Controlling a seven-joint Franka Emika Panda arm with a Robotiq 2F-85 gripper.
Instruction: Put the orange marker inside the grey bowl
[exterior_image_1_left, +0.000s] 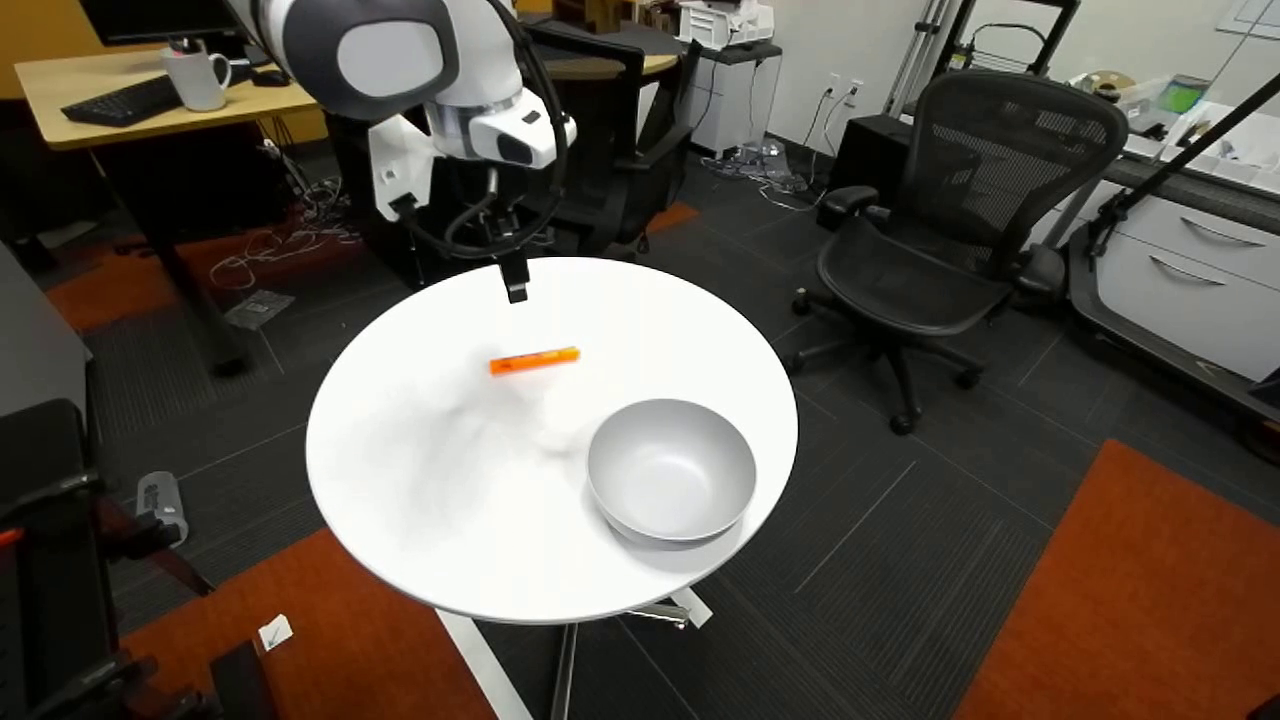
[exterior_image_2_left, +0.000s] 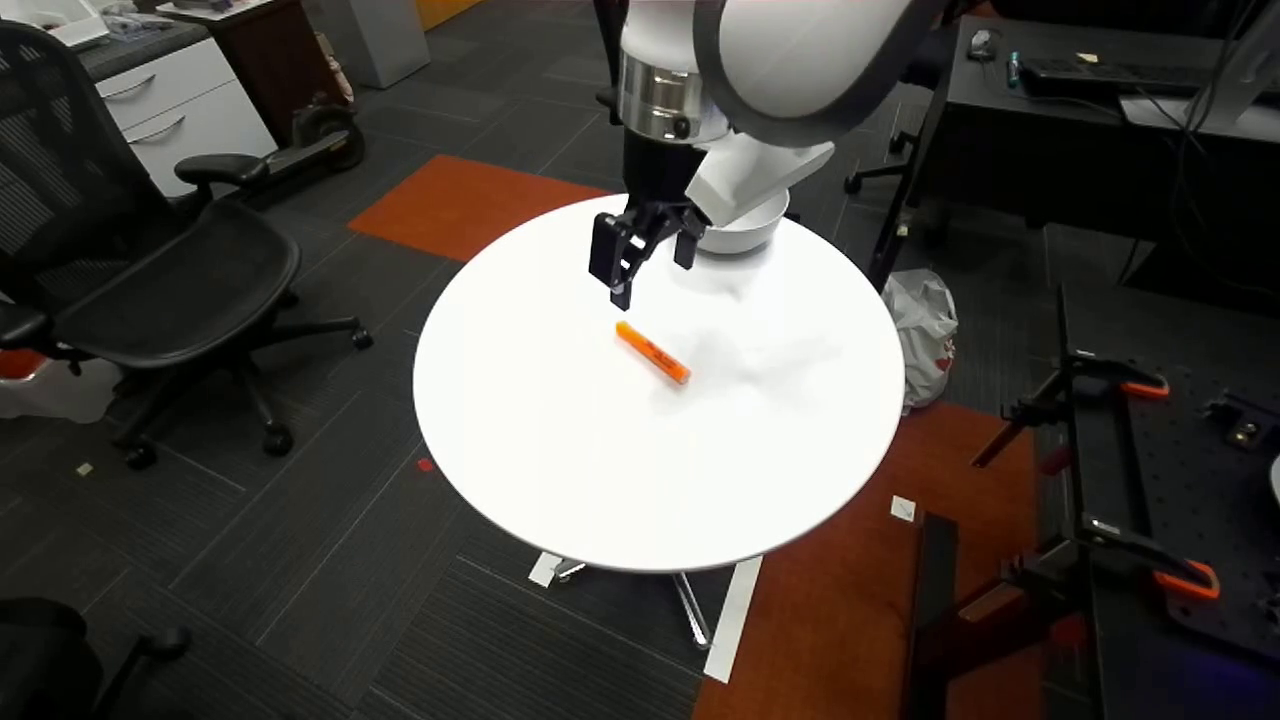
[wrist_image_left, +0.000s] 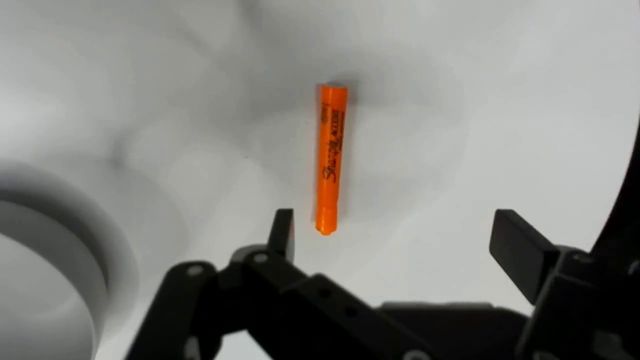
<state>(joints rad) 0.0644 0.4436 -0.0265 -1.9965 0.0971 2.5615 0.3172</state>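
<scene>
Bare table (exterior_image_1_left: 520, 545) surrounds the marker (wrist_image_left: 331, 155), leaving room along both its long sides. The gripper (wrist_image_left: 395, 230) is spread wide above, with clear air below it. Free surface separates the marker from the bowl (exterior_image_1_left: 671, 470), whose wall bars a low way in; its mouth is uncovered from above in an exterior view. A chair (exterior_image_2_left: 190, 280) stands apart, beyond the table's edge.

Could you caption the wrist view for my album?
Orange marker on a white table, open end effector in the foreground, grey bowl at lower left.
</scene>
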